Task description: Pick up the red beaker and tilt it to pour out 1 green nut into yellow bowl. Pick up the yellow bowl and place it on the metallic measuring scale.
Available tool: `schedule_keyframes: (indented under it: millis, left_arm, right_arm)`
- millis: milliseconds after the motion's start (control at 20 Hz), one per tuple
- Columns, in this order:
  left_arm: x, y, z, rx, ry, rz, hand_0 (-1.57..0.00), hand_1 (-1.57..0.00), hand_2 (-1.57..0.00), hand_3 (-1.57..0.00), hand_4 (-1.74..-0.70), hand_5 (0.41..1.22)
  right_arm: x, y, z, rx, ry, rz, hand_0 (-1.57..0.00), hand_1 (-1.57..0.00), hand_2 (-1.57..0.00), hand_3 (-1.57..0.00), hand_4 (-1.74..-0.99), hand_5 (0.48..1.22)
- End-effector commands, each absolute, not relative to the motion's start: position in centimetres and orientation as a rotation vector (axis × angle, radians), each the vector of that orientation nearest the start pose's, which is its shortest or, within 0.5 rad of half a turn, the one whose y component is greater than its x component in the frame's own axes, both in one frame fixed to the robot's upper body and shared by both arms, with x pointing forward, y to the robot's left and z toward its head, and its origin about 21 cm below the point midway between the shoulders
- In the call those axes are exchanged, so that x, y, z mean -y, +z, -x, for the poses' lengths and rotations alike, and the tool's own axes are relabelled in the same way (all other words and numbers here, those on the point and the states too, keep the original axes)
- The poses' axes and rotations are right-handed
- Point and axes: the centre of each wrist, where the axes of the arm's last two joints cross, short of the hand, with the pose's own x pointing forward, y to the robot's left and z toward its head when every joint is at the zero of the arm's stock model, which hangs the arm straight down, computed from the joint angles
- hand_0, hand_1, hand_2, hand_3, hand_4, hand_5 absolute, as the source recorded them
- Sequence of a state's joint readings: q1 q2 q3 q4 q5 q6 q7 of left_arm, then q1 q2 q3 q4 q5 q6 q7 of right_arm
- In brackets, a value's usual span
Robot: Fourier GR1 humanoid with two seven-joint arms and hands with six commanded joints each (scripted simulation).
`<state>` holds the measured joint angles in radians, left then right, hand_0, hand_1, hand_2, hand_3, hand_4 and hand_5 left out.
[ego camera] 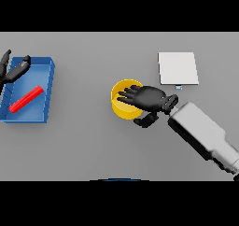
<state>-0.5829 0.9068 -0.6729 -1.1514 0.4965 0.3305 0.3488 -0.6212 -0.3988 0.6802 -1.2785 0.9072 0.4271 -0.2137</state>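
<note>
The right hand (148,99) lies nearest, its arm running in from the lower right, fingers spread flat over the bowl (122,107) and thumb curled below the bowl's near right rim; it does not look clamped on it.

On the far left, the left hand (13,71) hovers with fingers relaxed and apart at the far left corner of the blue tray (45,92). The red beaker (26,99) lies on its side in the tray, long axis running from near left to far right, just near and right of that hand. The bowl sits mid-table, and the scale (177,67) lies to its far right, well apart. No nut can be made out. The left hand is plainly nearer the beaker, but the next pick is the bowl, which falls to the right hand.
</note>
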Motion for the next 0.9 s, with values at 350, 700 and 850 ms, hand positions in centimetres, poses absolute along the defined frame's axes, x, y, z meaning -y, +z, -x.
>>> schedule_keyframes:
  millis: [350,700,850]
  left_arm:
    - [-34.2,9.6,-34.3,1.128,-0.391,-0.581,0.00,0.00,0.00,0.00,-0.72,0.688]
    - [-34.6,9.8,-34.5,1.139,-0.390,-0.578,0.00,0.00,0.00,0.00,-0.72,0.692]
    - [-34.3,10.0,-34.4,1.148,-0.392,-0.582,0.00,0.00,0.00,0.00,-0.72,0.696]
  right_arm:
    - [12.9,5.2,-34.3,1.183,2.209,0.350,0.00,0.00,0.00,0.00,-1.297,0.753]
    - [12.3,5.1,-34.5,1.142,2.205,0.363,-0.75,-0.69,-0.48,-0.35,-1.454,0.999]
    - [12.6,5.0,-34.7,1.167,2.201,0.325,-1.15,-1.12,-1.01,-0.72,-1.586,1.107]
